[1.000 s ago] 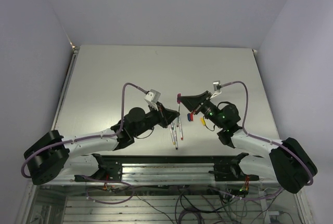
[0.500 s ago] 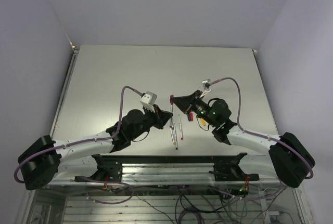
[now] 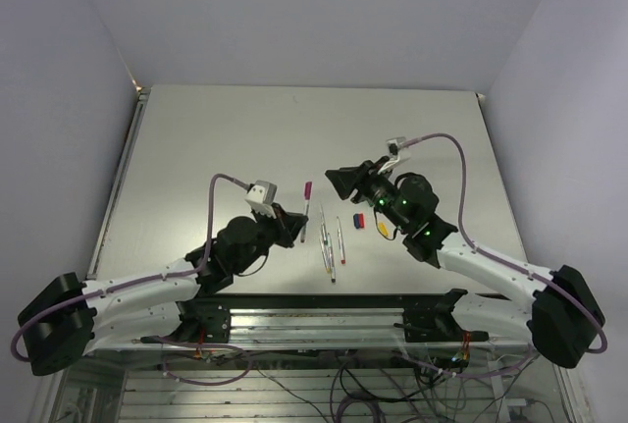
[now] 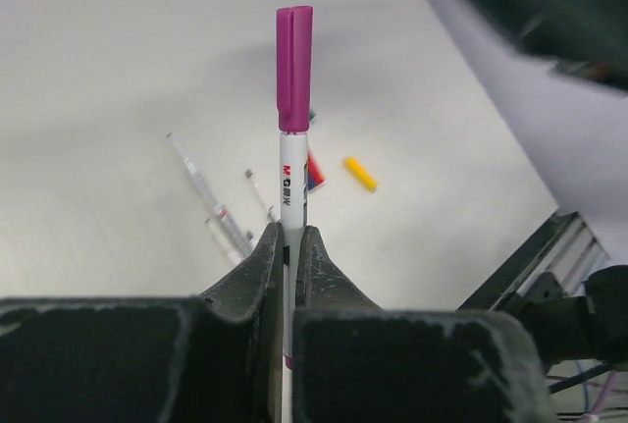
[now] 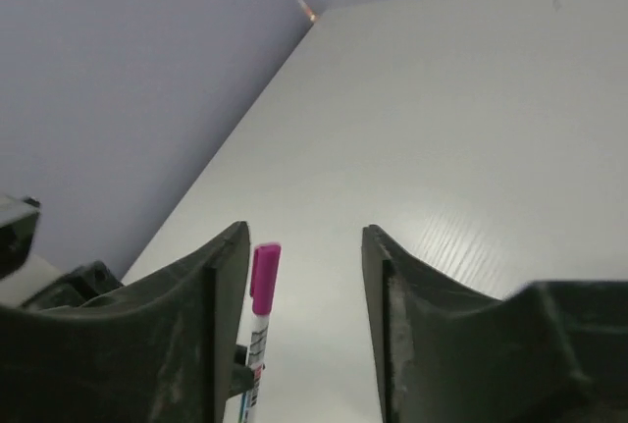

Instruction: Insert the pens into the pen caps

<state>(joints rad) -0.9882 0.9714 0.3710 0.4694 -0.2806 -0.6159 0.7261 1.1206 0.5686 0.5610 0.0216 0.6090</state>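
My left gripper (image 4: 291, 238) is shut on a white pen (image 4: 292, 173) that points away from it and carries the purple pen cap (image 4: 294, 68) on its tip. In the top view this capped pen (image 3: 305, 209) sticks out of the left gripper (image 3: 295, 228) left of the table's middle. My right gripper (image 3: 332, 184) hovers just right of the purple cap (image 3: 307, 189), apart from it. Its jaws (image 5: 304, 238) stand open with nothing between them, and the capped pen (image 5: 261, 290) shows beside its left finger. Several uncapped pens (image 3: 332, 242) lie on the table.
Red and blue caps (image 3: 358, 219) and an orange cap (image 3: 382, 228) lie on the table just right of the loose pens, under the right arm. In the left wrist view the loose pens (image 4: 204, 190) and the orange cap (image 4: 359, 173) lie beyond the held pen.
The right gripper has opened and let go of the purple cap, which now sits on the pen. The left arm has drawn back to the left with the capped pen.
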